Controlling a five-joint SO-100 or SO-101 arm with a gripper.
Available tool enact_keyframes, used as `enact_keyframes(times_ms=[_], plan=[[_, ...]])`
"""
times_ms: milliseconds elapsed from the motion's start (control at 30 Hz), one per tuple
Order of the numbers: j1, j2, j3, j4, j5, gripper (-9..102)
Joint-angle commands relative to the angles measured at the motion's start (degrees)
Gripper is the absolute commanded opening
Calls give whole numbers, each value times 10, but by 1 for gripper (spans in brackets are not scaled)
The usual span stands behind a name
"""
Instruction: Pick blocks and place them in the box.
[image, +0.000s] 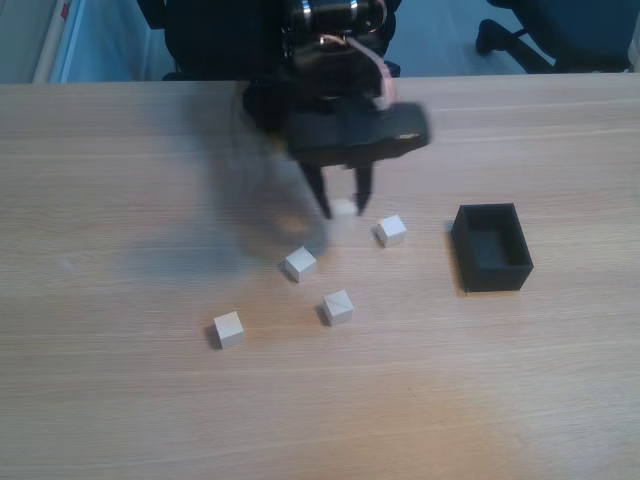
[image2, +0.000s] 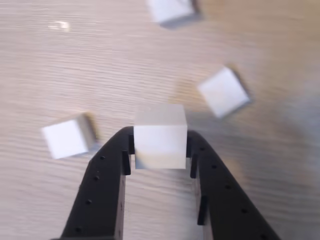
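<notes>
Wrist view, nearest: the hand (image2: 160, 150), two black fingers (image2: 107, 170) rising from the bottom edge, closed to one block's width. A cream block (image2: 160, 135) sits between the tips, both side faces touching the inner finger surfaces. Gripped, as far as the contact shows. Whether it is lifted off the tabletop (image2: 50, 55) cannot be told here.

Beyond the fingers, same view: one block (image2: 67, 137) at left, just beside the left finger but apart from it. One block (image2: 223, 91) upper right, tilted on the diagonal, blurred. One more block (image2: 170, 9) cut by the top edge. None touches another.

Fixed view, front to back: nearest block (image: 229, 328) lower left, alone. Then a block (image: 338, 306) centre, turned corner-on. Then a block (image: 300, 263) slightly left of it. Then a block (image: 390, 229) to the right, near the hand's tips. The hand (image: 342, 207) points down at a tilt with the held block (image: 344, 208) pale between its tips, at or just above the wood; contact with the surface not clear.

The box (image: 492, 247), black, open-topped, stands right of the group, well apart from the hand. Only dark interior seen. The right-hand block lies between hand and box.

Behind: black arm body (image: 340, 70), blurred, and a dark chair base (image: 540, 30) past the tabletop's far edge.
</notes>
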Motion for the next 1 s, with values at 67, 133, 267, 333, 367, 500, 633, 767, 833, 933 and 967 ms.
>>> enact_keyframes(times_ms=[67,133,267,333,367,500,633,767,833,933,967], plan=[[-92,-45,-90,-22,17,0],[-118,-76,-122,-27,27,0],[-162,-135,-185,-36,48,0],[-181,-159,-213,-33,64,0],[-191,-168,-221,-33,70,0],[-231,-197,-246,-36,82,0],[-267,-222,-263,-40,106,0],[-300,-249,-282,-40,120,0],[-310,-258,-288,-45,125,1],[-321,-267,-294,-48,129,3],[-324,-268,-297,-48,127,4]])
